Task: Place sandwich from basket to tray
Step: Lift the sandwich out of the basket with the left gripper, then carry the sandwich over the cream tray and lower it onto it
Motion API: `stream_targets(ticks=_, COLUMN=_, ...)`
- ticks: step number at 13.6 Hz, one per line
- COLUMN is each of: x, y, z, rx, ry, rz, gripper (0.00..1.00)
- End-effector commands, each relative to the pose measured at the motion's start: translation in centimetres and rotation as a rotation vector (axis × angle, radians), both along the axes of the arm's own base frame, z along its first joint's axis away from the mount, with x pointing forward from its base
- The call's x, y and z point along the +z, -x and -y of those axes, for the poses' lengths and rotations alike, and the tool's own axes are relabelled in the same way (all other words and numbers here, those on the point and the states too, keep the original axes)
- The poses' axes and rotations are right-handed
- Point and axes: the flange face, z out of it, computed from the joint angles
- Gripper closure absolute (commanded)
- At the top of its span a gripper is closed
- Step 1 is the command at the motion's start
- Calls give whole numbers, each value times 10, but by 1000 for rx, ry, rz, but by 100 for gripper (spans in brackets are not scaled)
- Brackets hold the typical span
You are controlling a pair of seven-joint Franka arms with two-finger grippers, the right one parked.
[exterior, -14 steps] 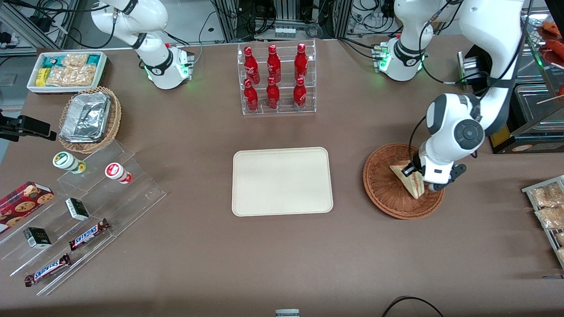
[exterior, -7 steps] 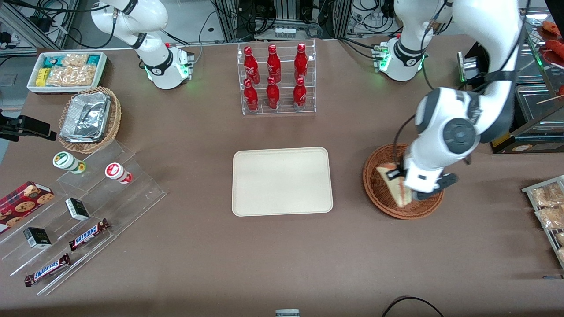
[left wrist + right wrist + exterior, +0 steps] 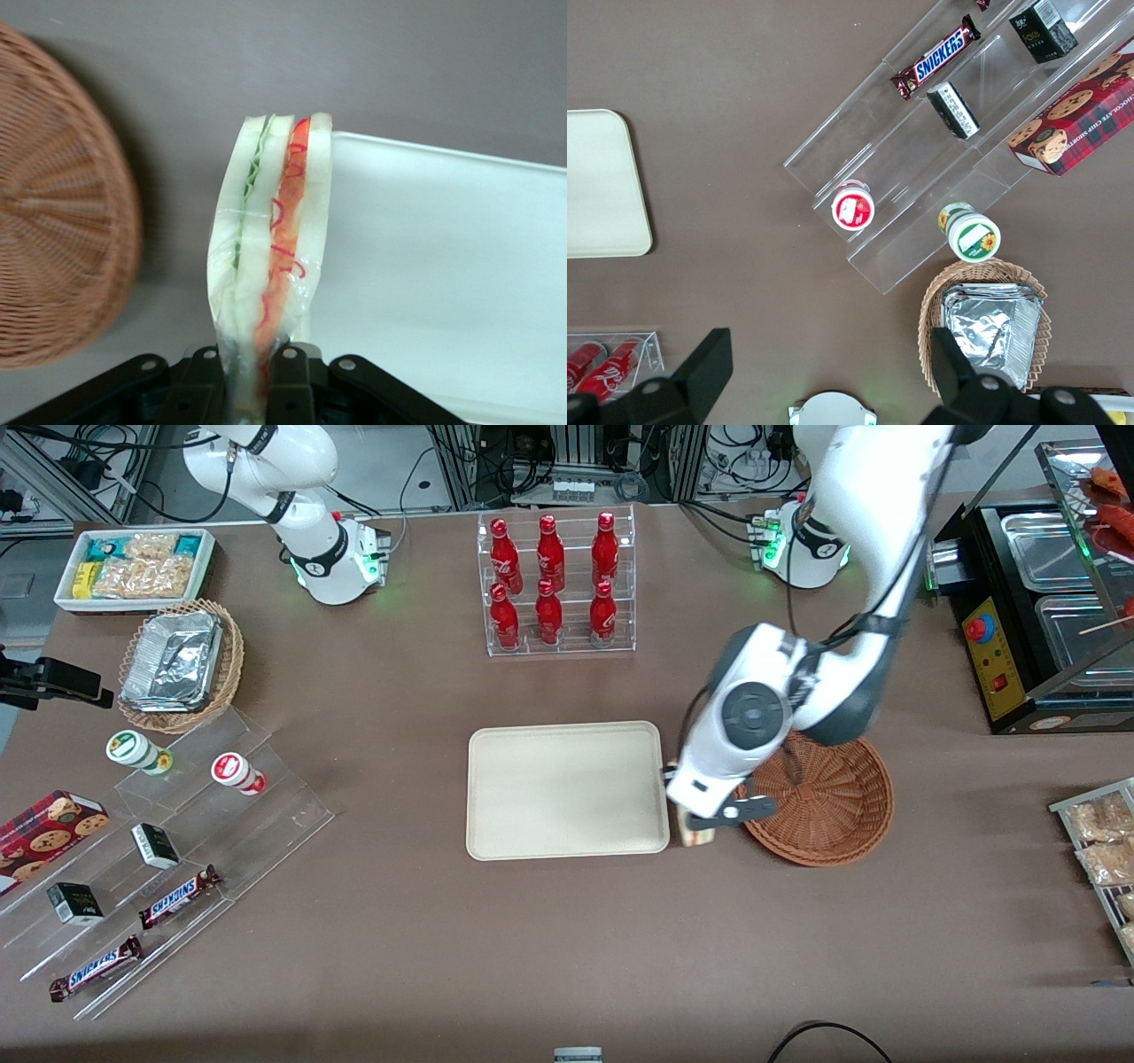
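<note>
Gripper (image 3: 252, 390): clamped on wrapped sandwich (image 3: 270, 257), between basket (image 3: 819, 802) and tray (image 3: 567, 790)
Sandwich label: none legible
Bars: 2 Snickers (image 3: 939, 56), apparently

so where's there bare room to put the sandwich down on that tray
The whole tray is bare, rim to rim. The gripper holds the sandwich above the table gap between the tray's edge and the basket. That gap is narrow; the basket is bare too.
</note>
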Motion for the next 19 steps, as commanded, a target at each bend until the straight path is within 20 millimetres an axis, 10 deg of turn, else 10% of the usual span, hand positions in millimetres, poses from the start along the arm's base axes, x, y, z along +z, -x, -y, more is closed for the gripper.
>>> stream_targets(ticks=1, x=-8, y=4, z=55, rx=11, ry=-2, rz=0, gripper=100)
stream_targets(ticks=9, x=-60, y=37, z=168, rx=64, ry=8, rz=10, gripper=100)
stream_targets(ticks=17, x=-88, y=44, z=179, rx=98, ry=-5, rz=-6, gripper=100)
stream_targets(ticks=19, x=-85, y=44, z=180, rx=124, ry=12, rz=-23, gripper=1)
